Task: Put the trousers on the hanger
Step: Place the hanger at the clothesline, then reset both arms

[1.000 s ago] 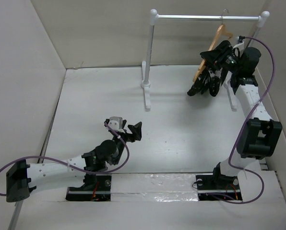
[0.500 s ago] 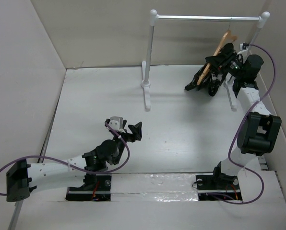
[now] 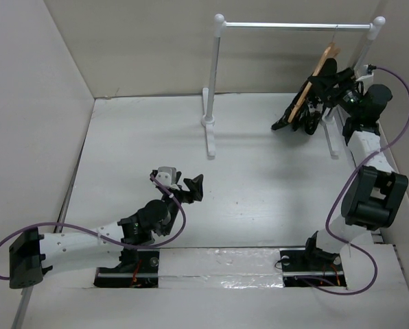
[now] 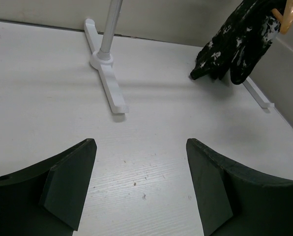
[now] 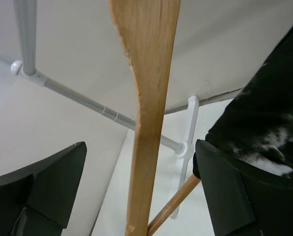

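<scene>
At the rack (image 3: 294, 25), limp trousers (image 3: 297, 116) drape the stiff hanger (image 3: 322, 60), its wood the likeliest handhold; left gripper (image 4: 140, 147) and right gripper (image 5: 140, 147) gape.

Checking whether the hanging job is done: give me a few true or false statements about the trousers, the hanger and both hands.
The trousers hang from the hanger. True.
The hanger lies on the table. False: it is up at the rail of the rack.
The left hand grips the trousers. False: it is open, empty and far from them.
The right hand is open around the hanger. True.
</scene>
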### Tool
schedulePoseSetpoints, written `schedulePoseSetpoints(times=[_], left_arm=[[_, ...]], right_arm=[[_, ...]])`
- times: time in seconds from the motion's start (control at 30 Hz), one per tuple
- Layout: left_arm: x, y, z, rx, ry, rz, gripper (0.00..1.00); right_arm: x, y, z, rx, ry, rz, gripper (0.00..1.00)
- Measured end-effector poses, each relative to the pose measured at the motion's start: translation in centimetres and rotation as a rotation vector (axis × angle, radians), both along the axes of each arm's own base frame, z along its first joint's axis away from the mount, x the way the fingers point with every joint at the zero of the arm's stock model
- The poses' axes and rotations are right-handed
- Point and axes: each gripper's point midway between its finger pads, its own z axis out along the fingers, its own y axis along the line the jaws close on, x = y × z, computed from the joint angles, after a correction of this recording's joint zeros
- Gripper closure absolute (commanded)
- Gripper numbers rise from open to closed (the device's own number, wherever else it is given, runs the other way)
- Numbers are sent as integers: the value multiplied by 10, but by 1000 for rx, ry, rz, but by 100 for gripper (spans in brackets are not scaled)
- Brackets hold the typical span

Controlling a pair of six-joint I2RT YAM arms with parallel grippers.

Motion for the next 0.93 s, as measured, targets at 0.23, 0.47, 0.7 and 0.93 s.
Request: schedulePoseSetpoints(times=[0.23,0.47,0.7,0.93], left_arm=[[0,0,-1,-1,5,1,26],[0,4,3,-29,8,15,24],[-3,7,18,-83,-18,0,21],[2,0,9,-41,-26,16,21]], right_arm=[[-38,-23,56,-128,-68,-256,0],[-142,21,81,-228,-242,-279,0],[-241,96,-15,-312,-244,-42,0],[-280,100,-106,-379,-113,2,0]])
